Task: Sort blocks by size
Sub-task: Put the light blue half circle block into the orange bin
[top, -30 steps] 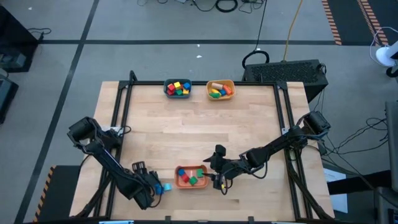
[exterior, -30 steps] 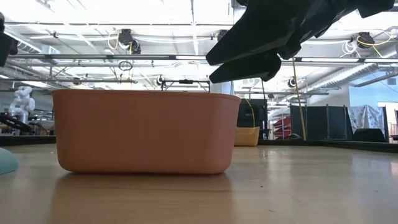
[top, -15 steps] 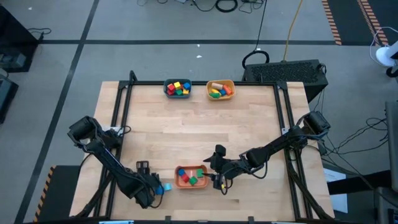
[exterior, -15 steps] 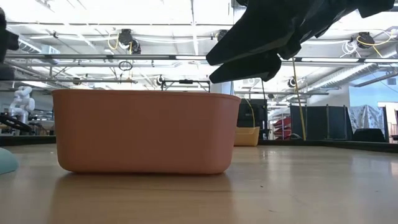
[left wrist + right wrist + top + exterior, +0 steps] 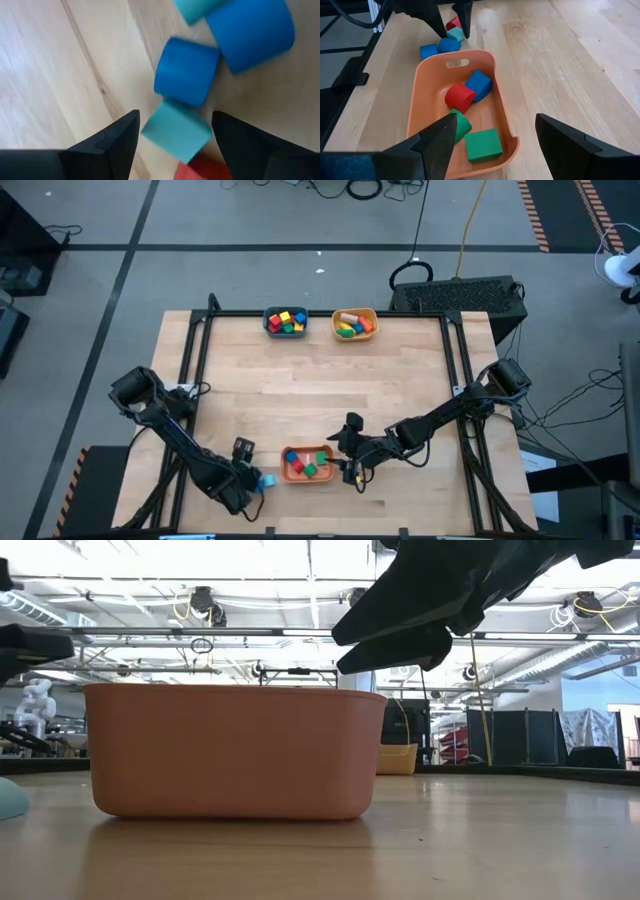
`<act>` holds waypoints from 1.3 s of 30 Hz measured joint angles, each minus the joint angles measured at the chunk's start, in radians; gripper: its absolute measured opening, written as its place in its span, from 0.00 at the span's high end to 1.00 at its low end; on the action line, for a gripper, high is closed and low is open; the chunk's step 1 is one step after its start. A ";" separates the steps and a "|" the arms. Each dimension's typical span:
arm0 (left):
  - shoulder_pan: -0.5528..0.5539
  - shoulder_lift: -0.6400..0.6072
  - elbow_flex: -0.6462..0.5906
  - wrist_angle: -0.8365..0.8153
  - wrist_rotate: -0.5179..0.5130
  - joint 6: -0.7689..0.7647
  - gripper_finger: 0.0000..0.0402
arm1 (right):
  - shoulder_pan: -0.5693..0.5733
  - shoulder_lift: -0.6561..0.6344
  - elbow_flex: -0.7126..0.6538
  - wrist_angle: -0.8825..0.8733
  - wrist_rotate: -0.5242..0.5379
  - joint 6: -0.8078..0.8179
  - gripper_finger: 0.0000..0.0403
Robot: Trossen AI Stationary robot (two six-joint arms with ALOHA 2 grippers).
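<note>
My left gripper [image 5: 175, 131] points down near the table's near edge, left of the orange bowl [image 5: 307, 463]. It is open, and its fingers stand on either side of a light blue block [image 5: 176, 131] that lies on the table. Two blue round blocks [image 5: 186, 71] [image 5: 250, 27] and a red block [image 5: 202, 170] lie close by. My right gripper [image 5: 495, 140] hangs open over the bowl's right end and holds nothing. The bowl holds a red round block [image 5: 460, 97], a blue block [image 5: 479, 84] and two green blocks [image 5: 484, 145]. My left gripper comes at the light blue block from above, with one finger [image 5: 120, 140] at each side of it. The block lies flat on the table. Whether either finger touches it, I cannot tell.
A teal bowl [image 5: 285, 322] and a yellow bowl [image 5: 354, 324], each with several blocks, stand at the table's far edge. Black frame rails [image 5: 190, 380] run along the table's left and right sides. Bare wood lies between the bowls.
My left gripper has rolled about its own pointing line while staying over the same spot by the light blue block. Its opening is unchanged. The blocks and the right arm have kept still.
</note>
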State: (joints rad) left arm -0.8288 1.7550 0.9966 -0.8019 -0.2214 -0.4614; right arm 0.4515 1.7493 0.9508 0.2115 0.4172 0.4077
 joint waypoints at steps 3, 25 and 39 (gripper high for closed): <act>0.006 0.000 0.000 0.031 -0.001 -0.017 0.37 | 0.000 0.000 0.000 0.000 0.000 0.000 0.36; 0.088 -0.001 0.003 -0.015 0.151 -0.369 0.38 | 0.000 0.000 0.000 -0.004 0.000 0.000 0.36; 0.089 -0.002 0.003 -0.022 0.140 -0.370 0.59 | 0.000 0.000 0.000 -0.003 0.000 0.000 0.36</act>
State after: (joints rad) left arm -0.7403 1.7535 0.9997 -0.8238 -0.0818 -0.8310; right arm 0.4515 1.7493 0.9508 0.2085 0.4174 0.4076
